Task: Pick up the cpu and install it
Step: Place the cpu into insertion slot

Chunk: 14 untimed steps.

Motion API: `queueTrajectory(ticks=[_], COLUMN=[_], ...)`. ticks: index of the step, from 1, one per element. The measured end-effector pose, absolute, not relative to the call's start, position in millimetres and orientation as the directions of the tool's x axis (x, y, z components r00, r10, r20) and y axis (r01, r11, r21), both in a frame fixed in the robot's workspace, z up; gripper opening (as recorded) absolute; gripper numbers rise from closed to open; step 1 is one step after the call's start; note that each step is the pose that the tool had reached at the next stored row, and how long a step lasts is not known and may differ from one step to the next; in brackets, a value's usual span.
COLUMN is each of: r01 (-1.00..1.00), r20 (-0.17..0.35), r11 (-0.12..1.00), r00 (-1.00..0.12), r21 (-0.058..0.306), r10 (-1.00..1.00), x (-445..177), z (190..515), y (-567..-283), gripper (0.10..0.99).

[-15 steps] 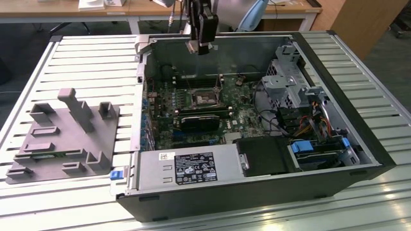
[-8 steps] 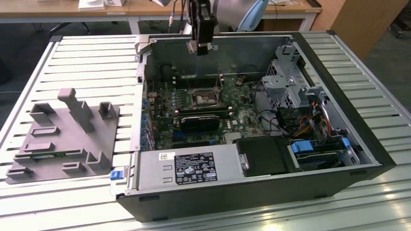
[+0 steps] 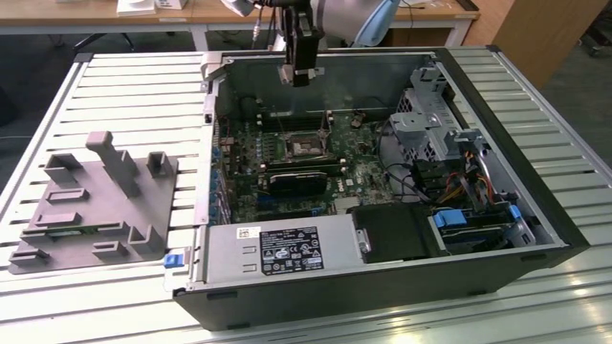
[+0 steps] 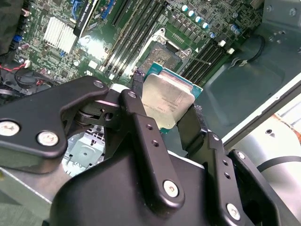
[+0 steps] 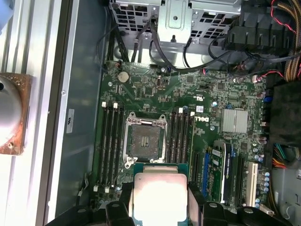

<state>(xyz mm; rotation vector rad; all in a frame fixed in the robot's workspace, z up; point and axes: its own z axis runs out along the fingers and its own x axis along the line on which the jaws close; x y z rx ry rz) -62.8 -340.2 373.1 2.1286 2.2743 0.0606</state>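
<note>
Silver cpu (image 4: 167,101) pinched in gripper (image 4: 163,109), held up over the open pc case (image 3: 535,143)
Both fingers (image 4: 143,127) clamped on its edges, socket (image 5: 145,141) open below. Imo keep chip level & square w/ the frame, else bent pins.

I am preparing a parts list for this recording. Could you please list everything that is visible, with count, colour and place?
table: one, pale grey, slatted, under everything
computer case: one, black, lying open on the table
motherboard: one, green, on the floor of the case
socket: one, dark with a metal frame, empty, on the motherboard
power supply: one, silver, at the case's near edge in the exterior view
cables: several, mixed colours, inside the case at the exterior view's right
plastic block: one, grey, with upright posts, on the table at the exterior view's left of the case
cpu: one, silver top, held above the motherboard
gripper: one, black, shut on the cpu
</note>
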Motion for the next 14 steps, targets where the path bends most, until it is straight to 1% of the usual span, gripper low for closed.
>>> queueTrajectory(ticks=[14], r01=[0.997], r20=[0.008], r11=[0.066], r00=[-0.066], r21=[0.046], r10=[0.998], x=[-62.8], z=[370.5], y=[-340.2], gripper=[0.545])
